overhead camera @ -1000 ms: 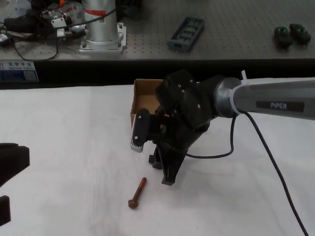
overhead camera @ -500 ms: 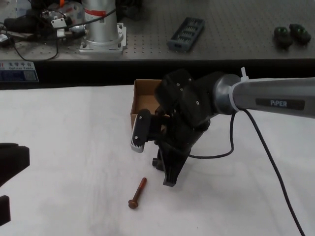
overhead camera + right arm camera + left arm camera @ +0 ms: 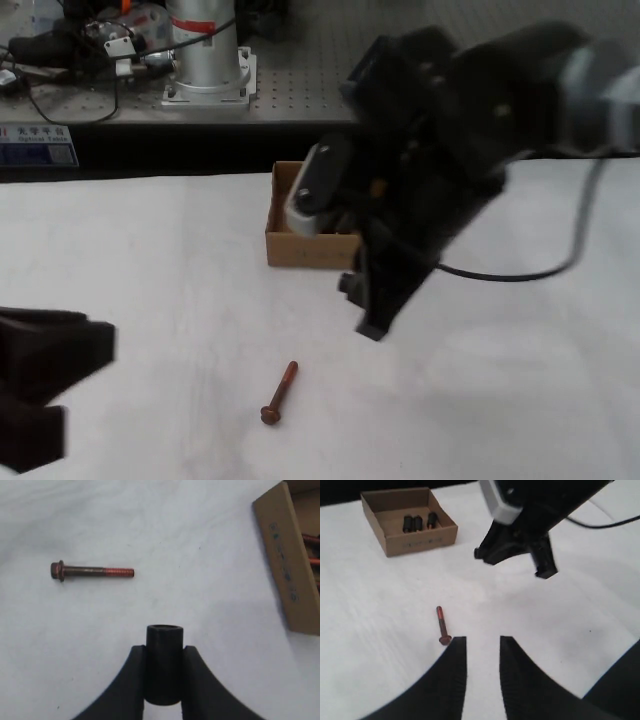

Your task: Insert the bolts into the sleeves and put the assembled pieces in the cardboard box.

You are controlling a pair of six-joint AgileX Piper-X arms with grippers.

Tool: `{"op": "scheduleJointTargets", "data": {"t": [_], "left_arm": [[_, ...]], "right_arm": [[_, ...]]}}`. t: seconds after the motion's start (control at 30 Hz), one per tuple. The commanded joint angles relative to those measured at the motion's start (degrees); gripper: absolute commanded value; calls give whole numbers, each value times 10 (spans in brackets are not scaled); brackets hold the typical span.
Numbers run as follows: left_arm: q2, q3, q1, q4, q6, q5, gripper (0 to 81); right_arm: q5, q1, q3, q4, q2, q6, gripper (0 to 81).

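Right gripper [image 3: 164, 652] clamps sleeve [image 3: 164, 642]; left gripper [image 3: 483, 644] spread, bolt [image 3: 441, 624] well away from the fingers, so closing here would touch nothing.

The black right arm [image 3: 450, 130] hides part of the open brown cardboard box [image 3: 300, 245] from us. We see its reddish bolts [image 3: 312, 538] cut off at the edge. Fingers [image 3: 130, 690] cover the black cylindrical sleeve's [image 3: 164, 655] sides.

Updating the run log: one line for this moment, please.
right gripper: shut on sleeve | left gripper: open, empty | bolt: loose on cloth | cardboard box: three assembled pieces inside
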Motion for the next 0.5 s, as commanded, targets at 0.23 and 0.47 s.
{"op": "scheduleJointTargets", "data": {"t": [0.23, 0.47], "left_arm": [[190, -2, 0, -86, 43, 6, 330], [323, -7, 0, -183, 40, 12, 330]], "right_arm": [[-4, -1, 158, 44, -231, 56, 20], [-4, -2, 236, 86, -363, 96, 20]]}}
